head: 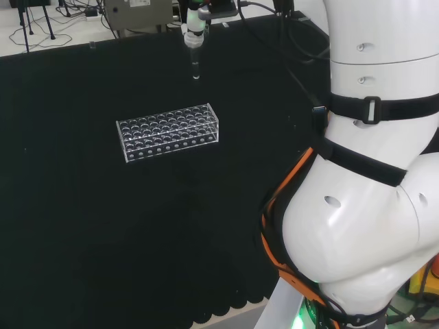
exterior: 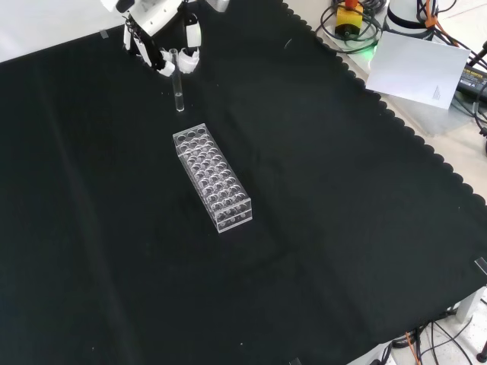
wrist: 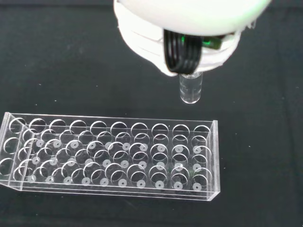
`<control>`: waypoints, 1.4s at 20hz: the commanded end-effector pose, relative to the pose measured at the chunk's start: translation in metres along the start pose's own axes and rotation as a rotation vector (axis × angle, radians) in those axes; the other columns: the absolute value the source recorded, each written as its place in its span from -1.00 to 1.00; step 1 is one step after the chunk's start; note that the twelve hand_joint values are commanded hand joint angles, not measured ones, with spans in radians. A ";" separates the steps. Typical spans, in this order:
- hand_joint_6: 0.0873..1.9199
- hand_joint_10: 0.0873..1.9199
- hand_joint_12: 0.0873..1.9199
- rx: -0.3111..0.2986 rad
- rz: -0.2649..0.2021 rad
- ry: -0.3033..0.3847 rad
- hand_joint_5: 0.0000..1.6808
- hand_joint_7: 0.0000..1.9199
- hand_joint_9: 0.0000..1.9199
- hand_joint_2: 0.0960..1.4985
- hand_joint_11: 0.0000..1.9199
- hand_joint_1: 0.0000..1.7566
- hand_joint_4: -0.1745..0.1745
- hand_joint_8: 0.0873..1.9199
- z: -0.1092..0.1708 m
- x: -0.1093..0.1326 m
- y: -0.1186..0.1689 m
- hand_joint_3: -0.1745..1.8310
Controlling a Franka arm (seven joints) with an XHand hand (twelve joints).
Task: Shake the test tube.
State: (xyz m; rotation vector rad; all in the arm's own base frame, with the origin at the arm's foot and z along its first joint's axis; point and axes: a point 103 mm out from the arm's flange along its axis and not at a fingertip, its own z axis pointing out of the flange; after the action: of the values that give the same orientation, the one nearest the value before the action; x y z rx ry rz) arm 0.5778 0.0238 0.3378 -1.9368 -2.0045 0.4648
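Note:
A clear glass test tube (exterior: 178,84) hangs upright above the black cloth, pinched near its top by the black and white hand (exterior: 161,39). In the head view the hand (head: 194,29) is at the far edge of the cloth, with the test tube (head: 195,65) pointing down below it. From the wrist, the test tube's rounded end (wrist: 191,90) sticks out under the hand (wrist: 184,28). A clear plastic tube rack (exterior: 211,177) with many empty holes stands on the cloth, a short way from the tube and lower. The rack (head: 168,131) (wrist: 111,156) holds no tubes.
The arm's big white links (head: 370,171) stand at the head view's right. A white sheet (exterior: 418,68) and cables lie beyond the cloth's scalloped edge at the front view's upper right. Grey equipment (head: 137,14) stands behind the bench.

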 end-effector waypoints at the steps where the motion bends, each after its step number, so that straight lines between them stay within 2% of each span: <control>1: -0.47 -0.89 0.26 0.007 -0.071 -0.005 0.55 0.43 0.48 -0.28 -0.24 0.63 -1.00 -0.25 0.000 0.044 0.010 -0.14; 8: -0.47 -0.89 0.26 0.006 -0.190 0.000 0.55 0.43 0.48 -0.28 -0.24 0.63 -1.00 -0.25 -0.003 0.109 0.019 -0.14; 16: -0.47 -0.90 0.26 0.000 -0.262 0.032 0.55 0.43 0.49 -0.29 -0.24 0.63 -1.00 -0.25 -0.007 0.153 0.021 -0.14; 21: -0.47 -0.90 0.26 0.000 -0.258 0.018 0.56 0.43 0.49 -0.29 -0.24 0.63 -1.00 -0.25 -0.007 0.151 0.022 -0.14; 28: -0.47 -0.90 0.26 0.016 -0.183 -0.014 0.56 0.43 0.49 -0.29 -0.24 0.63 -1.00 -0.25 0.000 0.108 0.023 -0.14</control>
State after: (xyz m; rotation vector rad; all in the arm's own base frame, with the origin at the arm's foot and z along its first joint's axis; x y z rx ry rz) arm 0.5956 0.1624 0.3310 -1.6666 -2.1859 0.4037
